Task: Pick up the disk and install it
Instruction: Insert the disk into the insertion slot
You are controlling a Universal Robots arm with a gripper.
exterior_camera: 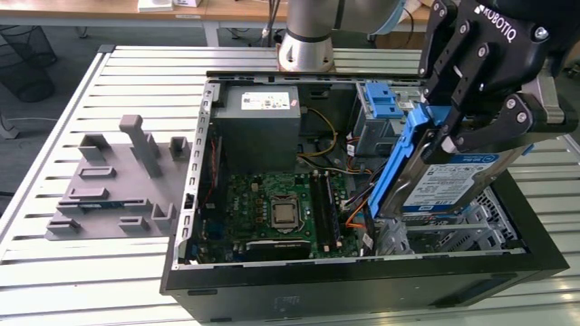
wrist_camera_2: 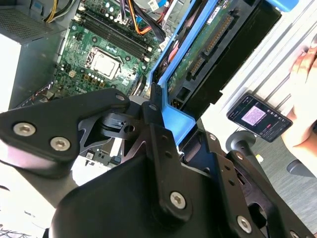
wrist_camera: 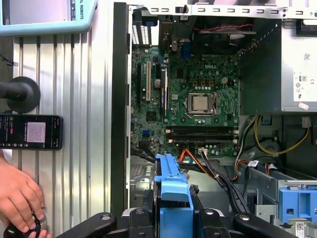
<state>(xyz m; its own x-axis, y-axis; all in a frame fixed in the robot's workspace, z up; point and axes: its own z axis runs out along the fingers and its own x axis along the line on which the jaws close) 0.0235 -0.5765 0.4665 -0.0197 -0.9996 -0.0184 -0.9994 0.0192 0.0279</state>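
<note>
Exterior view: looking down obliquely into the open computer case (exterior_camera: 363, 292) | both wrist views: hovering close above, all three sharing the motherboard (wrist_camera: 218, 94)

Lettering (exterior_camera: 496, 22) on hand (exterior_camera: 480, 139), label (exterior_camera: 450, 182) on disk (exterior_camera: 400, 170)

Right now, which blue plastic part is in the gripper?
The carrier frame on the disk, clamped in the gripper and tilted above the case; the other, the blue latch, sits on the metal cage.

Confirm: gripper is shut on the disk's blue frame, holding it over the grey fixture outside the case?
Not over the grey fixture. In the exterior view the gripper holds the disk over the drive cage inside the open case. The rest stands.
</note>
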